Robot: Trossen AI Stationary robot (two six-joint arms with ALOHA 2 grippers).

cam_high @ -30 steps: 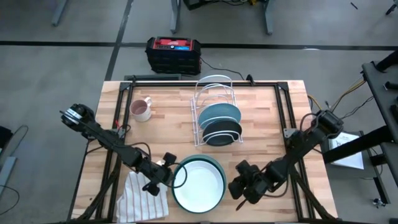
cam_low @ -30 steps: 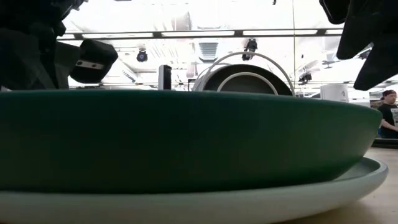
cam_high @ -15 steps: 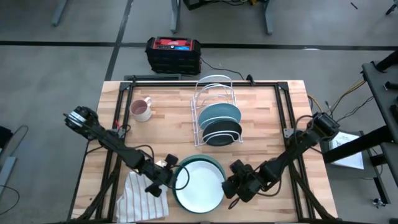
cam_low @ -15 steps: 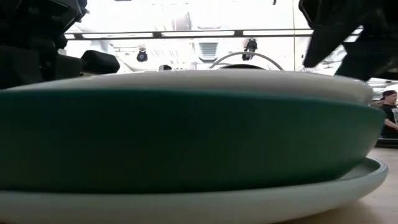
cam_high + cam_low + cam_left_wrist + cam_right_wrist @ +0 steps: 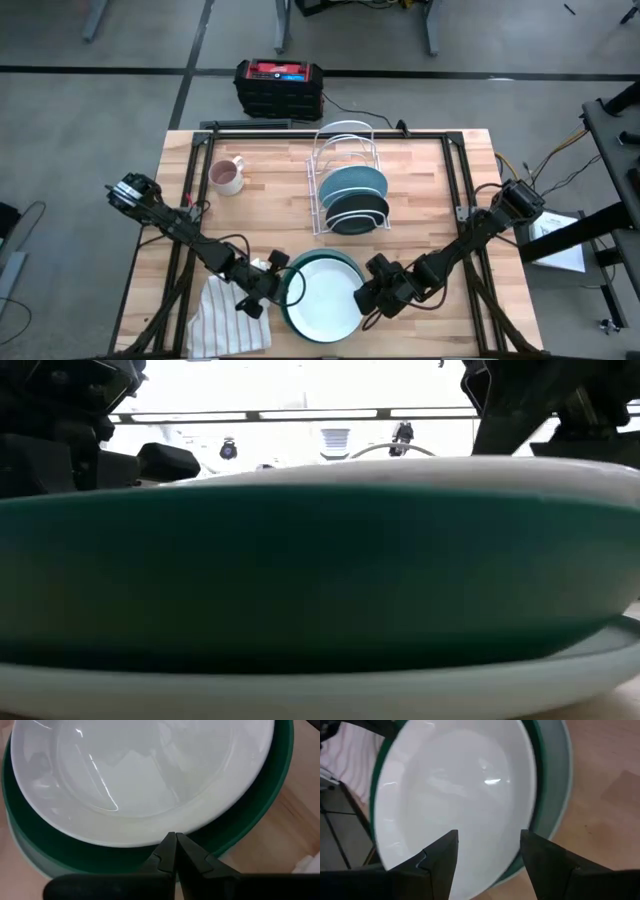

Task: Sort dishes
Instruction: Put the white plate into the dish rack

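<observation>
Plates sit in two groups on the wooden table (image 5: 270,195). At the lower centre of the high view we see a stack: a pale plate (image 5: 318,297) on top, tilted up off a dark green plate (image 5: 350,265) beneath it, and the low view shows a third pale plate (image 5: 400,685) under the green one. In the wire rack (image 5: 345,155), at the centre of the high view, a teal plate (image 5: 352,184) stands on edge with a blackish plate (image 5: 356,212) just below it in the frame.

We find the left gripper (image 5: 277,284) at the left edge of the stack; its wrist view shows the two fingers (image 5: 167,855) pressed together, their tips against the rim of the top plate where it lifts off the green one. The right gripper (image 5: 368,297) is at the stack's right edge. Its fingers (image 5: 442,852) stand well apart, one to each side of the top plate's rim, and we cannot tell whether they touch it.

A striped cloth (image 5: 225,318) lies at the lower left of the high view, just beside the stack. A mug (image 5: 227,176) stands at the upper left of the table, well apart from the plates.
</observation>
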